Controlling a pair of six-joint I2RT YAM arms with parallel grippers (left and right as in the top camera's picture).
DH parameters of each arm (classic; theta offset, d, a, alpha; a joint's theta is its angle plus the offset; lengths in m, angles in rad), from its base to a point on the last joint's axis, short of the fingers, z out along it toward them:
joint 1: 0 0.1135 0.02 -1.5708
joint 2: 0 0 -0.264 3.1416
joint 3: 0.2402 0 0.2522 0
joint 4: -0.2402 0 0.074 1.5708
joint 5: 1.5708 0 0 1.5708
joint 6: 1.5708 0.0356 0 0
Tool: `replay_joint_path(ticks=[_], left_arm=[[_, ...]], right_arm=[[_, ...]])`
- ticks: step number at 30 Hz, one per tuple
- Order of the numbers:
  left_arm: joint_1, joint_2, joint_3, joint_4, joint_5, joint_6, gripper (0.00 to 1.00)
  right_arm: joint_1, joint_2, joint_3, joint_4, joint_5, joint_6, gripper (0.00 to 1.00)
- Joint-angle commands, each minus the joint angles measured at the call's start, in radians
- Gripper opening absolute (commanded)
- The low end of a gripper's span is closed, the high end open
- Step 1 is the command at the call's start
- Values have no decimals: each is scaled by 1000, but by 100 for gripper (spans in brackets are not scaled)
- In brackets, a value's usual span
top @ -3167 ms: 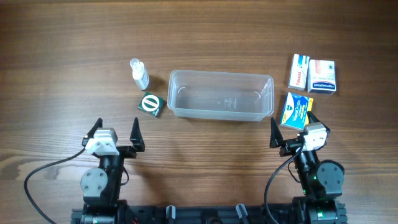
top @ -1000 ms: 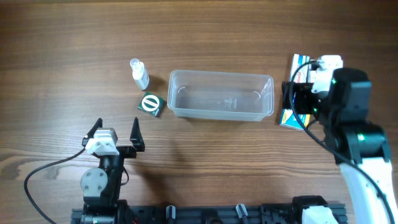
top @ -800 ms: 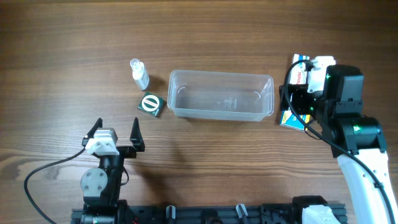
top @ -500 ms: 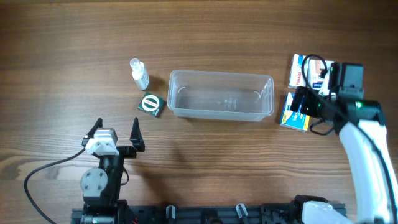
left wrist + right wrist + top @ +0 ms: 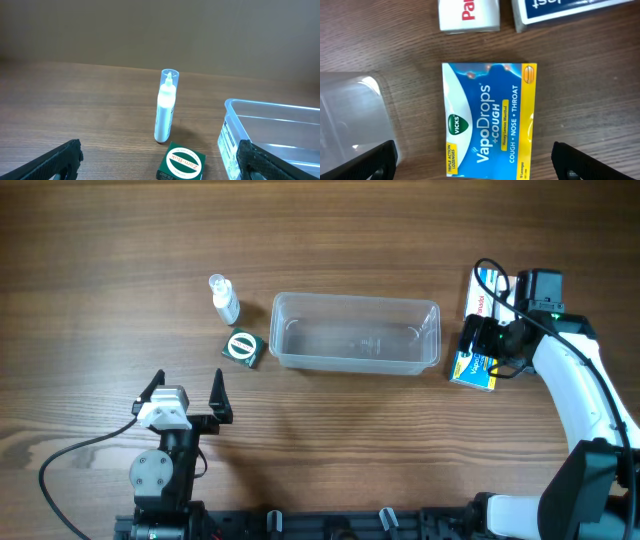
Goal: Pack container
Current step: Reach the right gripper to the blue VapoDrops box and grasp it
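- Wood-grain table (image 5: 100,240) carries the clear container (image 5: 355,332) at its middle, empty as far as I can see, with small boxes off its right end.
- My right gripper (image 5: 474,161) hovers above the VapoDrops box (image 5: 487,120), jaws spread wide and holding nothing; that box lies just beside the container's end wall.
- My left gripper (image 5: 187,385) sits near the front edge, jaws wide, empty.
- Risk, as I judge it: going down, one finger could land on the container's rim and shove it, the gap being tight; the white box (image 5: 469,15) close by might get nudged too.
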Motion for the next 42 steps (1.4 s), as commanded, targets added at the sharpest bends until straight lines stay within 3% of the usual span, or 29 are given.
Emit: replay_joint_path(ticks=[1,7,18,28,36,42], left_arm=[[-5,-9,-5,0,-10,16,100],[-5,-9,-5,0,-10,16,100],[-5,-9,-5,0,-10,16,100],[-5,-6,-5,0,-10,16,100],[-5,-6,-5,0,-10,16,100],[-5,-6,-5,0,-10,16,100]], right_arm=[[-3,16,7,4,-17,-38,100],[-3,17,-35,22,-17,-88,100],[-3,77,-196,261,45,-89,100],[-3,194,-208,375,44,-112,100],[-3,139,-179,333,43,-107,76],[-3,54,-169,278,43,-75,75]])
